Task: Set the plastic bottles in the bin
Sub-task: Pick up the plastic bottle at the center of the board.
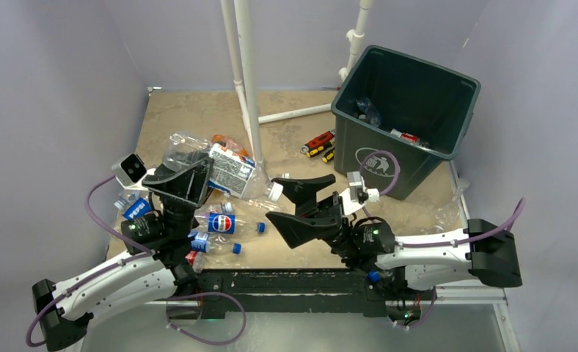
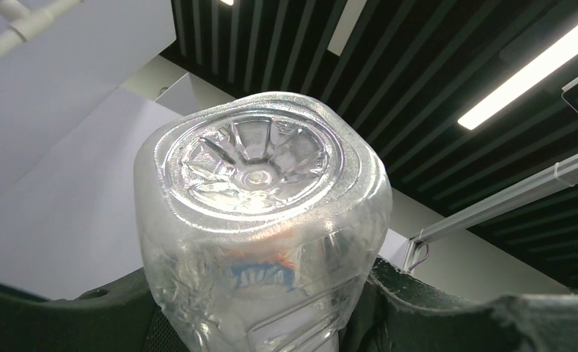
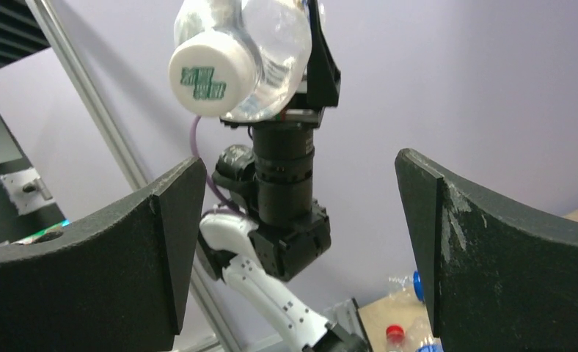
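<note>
top external: the left gripper point(image 1: 187, 174) is up in the air above the near left part of the table point(image 1: 198, 110), its jaws clamped on a clear bottle point(image 1: 231, 171). the bottle's long axis runs from far left to near right. its white cap point(image 1: 275, 192) points at the right gripper point(image 1: 273, 202), which hangs just beside the cap with its jaws wide apart and nothing between them. the bin point(image 1: 418, 172) stands at the far right corner of the table, well apart from the left arm and much nearer the right one. more bottles point(image 1: 224, 224) lie by the near left edge, under the left arm.

left wrist: the held bottle fills the view, its ribbed base point(image 2: 253, 158) uppermost against the ceiling. its body is squeezed between the two dark fingers point(image 2: 455, 315) low in the view.

right wrist: the right gripper's own fingers stand far apart at the sides. the cap faces almost straight at the camera, high above the gap and over toward the finger at the view's left, not between them. the cap end is free of the left jaws.

this looks like a handover. the right gripper would have to come up level with the cap end and close across the bottle's axis, not along it.
</note>
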`<state>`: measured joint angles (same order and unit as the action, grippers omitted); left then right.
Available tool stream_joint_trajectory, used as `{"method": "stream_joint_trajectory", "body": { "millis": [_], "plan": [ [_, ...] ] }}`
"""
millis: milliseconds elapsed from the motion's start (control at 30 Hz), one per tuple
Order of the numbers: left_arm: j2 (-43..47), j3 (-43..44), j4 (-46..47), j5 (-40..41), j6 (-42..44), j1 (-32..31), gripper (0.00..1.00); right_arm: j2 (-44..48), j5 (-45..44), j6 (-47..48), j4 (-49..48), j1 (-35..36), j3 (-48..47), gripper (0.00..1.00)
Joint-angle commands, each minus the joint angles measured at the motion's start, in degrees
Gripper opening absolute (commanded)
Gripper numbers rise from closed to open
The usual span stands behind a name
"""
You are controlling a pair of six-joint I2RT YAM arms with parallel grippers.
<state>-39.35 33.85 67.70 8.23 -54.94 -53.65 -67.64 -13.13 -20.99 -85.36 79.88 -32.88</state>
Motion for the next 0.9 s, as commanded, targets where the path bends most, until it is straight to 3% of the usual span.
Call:
{"method": "stream_joint_trajectory", "body": {
  "millis": [0, 367, 633, 700, 867],
  "plan": [
    [-0.34, -0.56, 4.16, 0.12, -0.19, -0.01, 0.36, -1.32, -3.16, 2.39, -13.10, -0.01, -4.83, 0.98],
    [-0.15, -0.97, 2.76, 0.82, -0.43, 0.01, 0.36, -1.83, 0.12, 5.65, -11.89, -0.01, -9.29, 0.82],
    [-1.07, -1.13, 3.05, 0.80, -0.65, 0.01, 0.36, -2.60, 1.33, 5.71, -8.07, -0.01, -11.57, 0.59],
    [-1.28, -1.25, 3.58, 0.94, -0.65, -0.02, 0.36, -2.87, 1.35, 5.28, -6.53, -0.02, -12.08, 0.58],
    [-1.72, -1.07, 4.30, 1.21, -0.35, 0.02, 0.36, -2.71, 1.71, 4.14, -4.50, -0.03, -11.81, 0.69]
  ]
}}
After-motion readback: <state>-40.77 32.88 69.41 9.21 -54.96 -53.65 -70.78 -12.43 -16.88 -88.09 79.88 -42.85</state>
